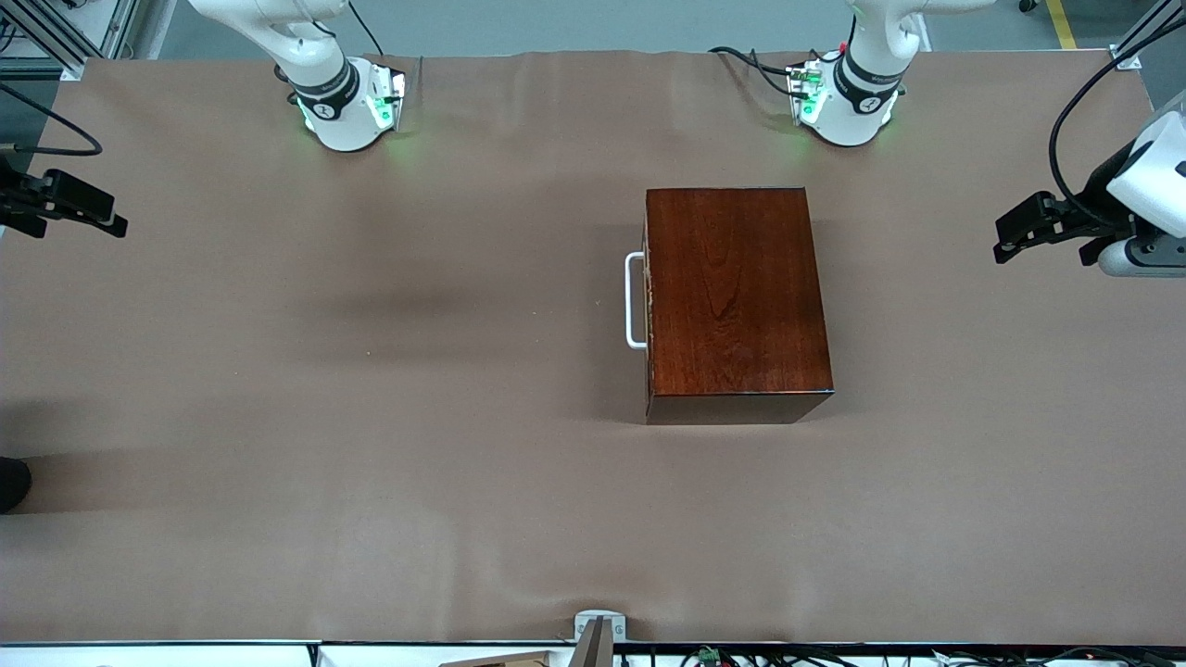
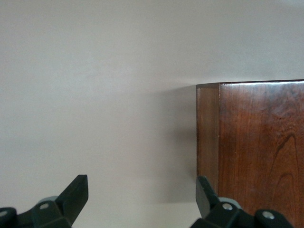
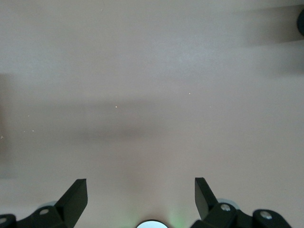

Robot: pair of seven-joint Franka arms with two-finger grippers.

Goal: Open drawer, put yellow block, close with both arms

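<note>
The right hand (image 1: 119, 225) hangs over the bench (image 1: 371, 463) at the right arm's end, fingers (image 3: 73, 198) spread wide and holding nothing. Well apart from it, toward the left arm's end, the dark wooden box (image 1: 732, 296) sits with its drawer shut, white handle (image 1: 634, 300) facing the right hand. The left hand (image 1: 1005, 243) hangs past the box, fingers (image 2: 76, 194) open and empty.
</note>
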